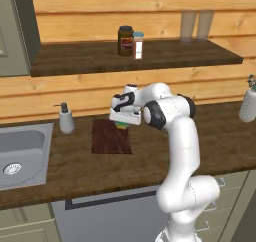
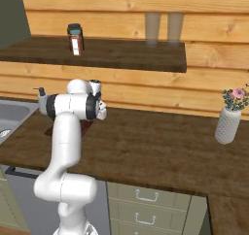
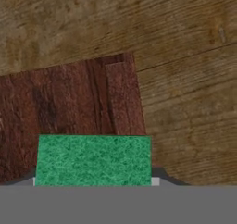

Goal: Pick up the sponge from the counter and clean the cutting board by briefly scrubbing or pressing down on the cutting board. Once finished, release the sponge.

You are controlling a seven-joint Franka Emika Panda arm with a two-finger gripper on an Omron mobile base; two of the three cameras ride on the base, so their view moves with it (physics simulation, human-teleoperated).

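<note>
In the left base view, my white arm reaches forward over the dark wood table (image 1: pixel 65 171). My gripper (image 1: pixel 122 123) points down, pinching the sponge (image 1: pixel 122 125), a small green and yellow block, above the far right corner of the cutting board (image 1: pixel 111 138). I cannot tell whether the sponge touches the wood. A soap dispenser (image 1: pixel 65 119) stands beside the steel sink (image 1: pixel 22 153) on the left, and two jars (image 1: pixel 130 42) sit on the wall shelf (image 1: pixel 130 58).

In the right base view, my arm covers most of the board (image 2: pixel 86 127); a sliver shows beneath my wrist. A vase of flowers (image 2: pixel 228 120) stands well apart on the right.

In the hand view, the sponge's green face (image 3: pixel 92 160) sits between my fingertips, over the edge of the reddish board (image 3: pixel 65 102), with bare table (image 3: pixel 185 89) alongside.

To scrub well, I judge that I should shift toward the board's middle, press straight down with the sponge flat, and keep my pinch firm until the pressing is done.
</note>
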